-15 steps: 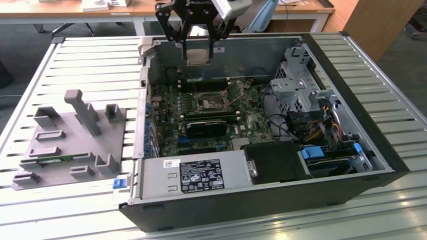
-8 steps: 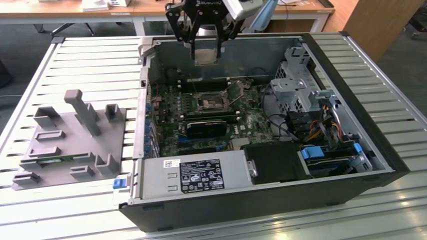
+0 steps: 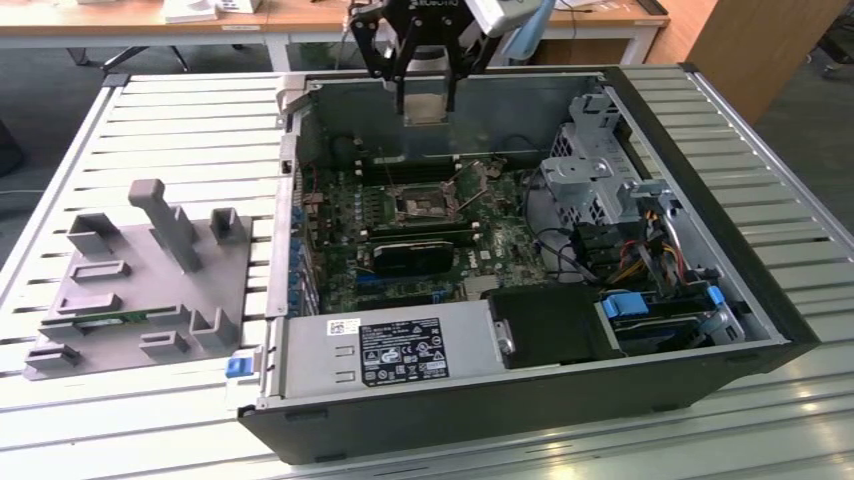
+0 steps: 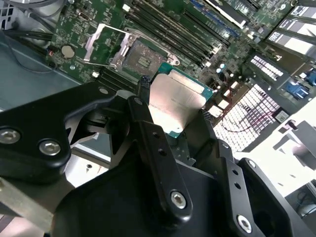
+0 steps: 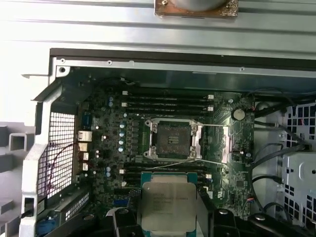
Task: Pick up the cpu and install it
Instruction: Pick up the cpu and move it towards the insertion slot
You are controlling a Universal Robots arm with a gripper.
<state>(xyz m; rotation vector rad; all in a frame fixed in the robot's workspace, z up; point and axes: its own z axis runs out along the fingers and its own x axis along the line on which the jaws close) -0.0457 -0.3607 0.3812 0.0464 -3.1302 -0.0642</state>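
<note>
**Q:** Exterior view?
**A:** My gripper [image 3: 424,112] hangs over the open case [image 3: 534,400]. It's closed on the cpu [image 3: 424,100], I think, but it's small there.

**Q:** Second wrist view?
**A:** Clear. My fingers [image 4: 148,129] clamp the cpu [image 4: 177,101] by its edges, above the board [image 4: 197,29].

**Q:** First wrist view?
**A:** The socket [image 5: 173,140] is empty and its frame is open. Pick-up done, install not yet.

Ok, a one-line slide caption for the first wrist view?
Gripper holds the cpu, with the open computer case and the empty motherboard socket in sight.
</note>
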